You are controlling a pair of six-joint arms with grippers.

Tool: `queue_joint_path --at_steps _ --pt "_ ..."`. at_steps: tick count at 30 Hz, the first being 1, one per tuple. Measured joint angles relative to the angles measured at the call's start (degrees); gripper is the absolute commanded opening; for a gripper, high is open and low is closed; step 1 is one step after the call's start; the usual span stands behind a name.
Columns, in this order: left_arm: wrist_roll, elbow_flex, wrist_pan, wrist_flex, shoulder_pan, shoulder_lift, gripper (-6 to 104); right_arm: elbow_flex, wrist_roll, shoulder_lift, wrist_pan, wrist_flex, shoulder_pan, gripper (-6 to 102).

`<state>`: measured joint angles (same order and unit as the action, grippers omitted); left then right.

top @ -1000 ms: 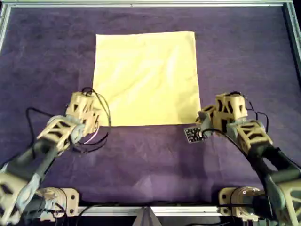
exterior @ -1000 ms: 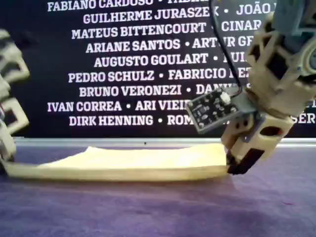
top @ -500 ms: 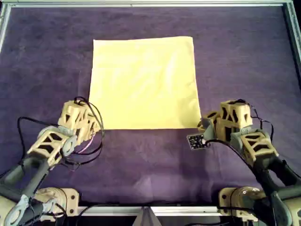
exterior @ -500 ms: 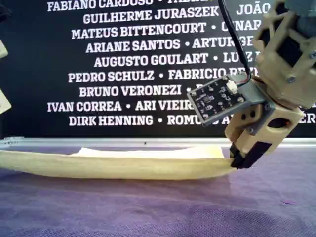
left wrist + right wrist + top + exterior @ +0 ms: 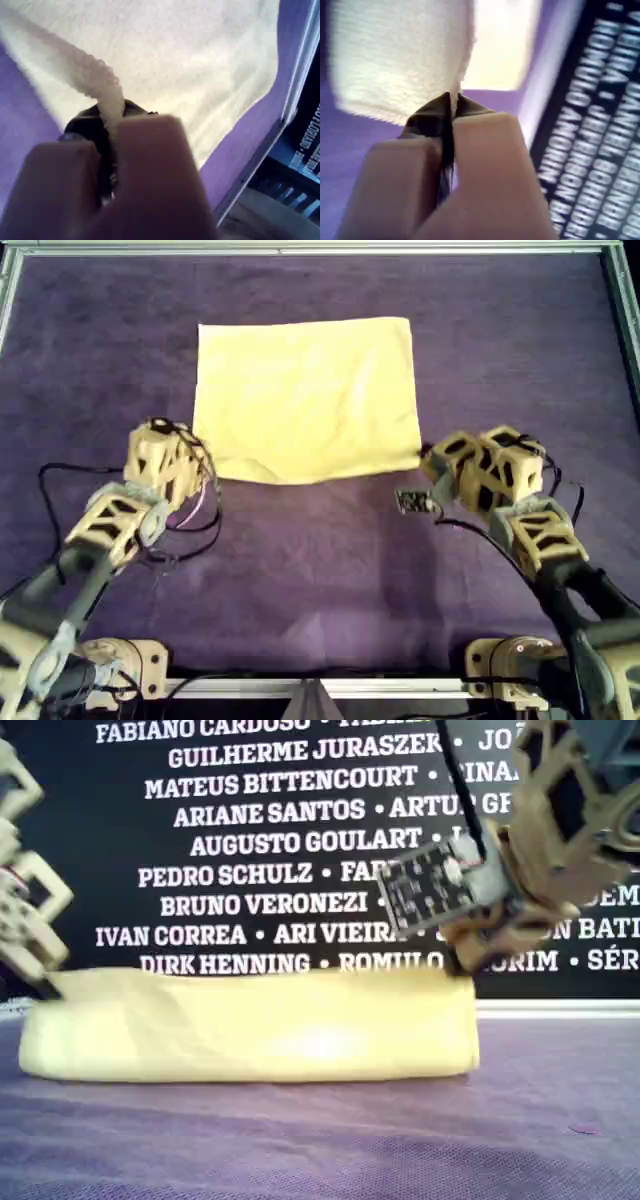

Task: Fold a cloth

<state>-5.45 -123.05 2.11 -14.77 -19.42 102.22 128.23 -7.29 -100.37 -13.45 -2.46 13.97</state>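
The pale yellow cloth (image 5: 310, 390) lies on the purple table, with its near edge lifted and sagging in the middle. In the exterior view the cloth (image 5: 250, 1030) stands as a low wall between the two grippers. My first gripper (image 5: 192, 462) is shut on the cloth's near corner at the overhead view's left. It also shows in the exterior view (image 5: 48, 982) and its own view (image 5: 112, 130), where the cloth (image 5: 190, 60) spreads beyond it. My second gripper (image 5: 425, 452) is shut on the near corner at the overhead view's right. It also shows in the exterior view (image 5: 455, 965) and its own view (image 5: 449, 107), pinching the cloth (image 5: 395, 55).
The purple table cover (image 5: 320, 580) is bordered by a metal frame rail (image 5: 300, 248). A black banner with white names (image 5: 260, 840) stands behind the far rail. The arm bases (image 5: 130, 655) (image 5: 510, 660) sit at the near edge. A small circuit board (image 5: 410, 502) hangs off the second gripper.
Both grippers have risen and moved toward the far rail with the near corners. The near edge has left the table and now hangs between them.
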Motion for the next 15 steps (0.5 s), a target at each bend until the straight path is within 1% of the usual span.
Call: queue_joint_path --at_steps 4,8,11,15 --pt "0.0 6.68 0.09 0.35 0.0 -9.49 -1 -6.15 0.18 9.58 0.0 6.77 0.0 0" --pt "0.0 16.26 0.0 0.44 0.7 -17.93 -1 -15.64 0.18 20.65 0.0 10.46 0.0 0" --pt "0.0 23.29 0.09 0.62 1.76 -22.94 -1 -24.43 0.18 28.65 0.0 11.43 0.0 0" --pt "0.0 33.57 0.09 0.7 4.31 -29.97 -1 -37.44 0.18 38.85 0.0 11.43 0.0 0"
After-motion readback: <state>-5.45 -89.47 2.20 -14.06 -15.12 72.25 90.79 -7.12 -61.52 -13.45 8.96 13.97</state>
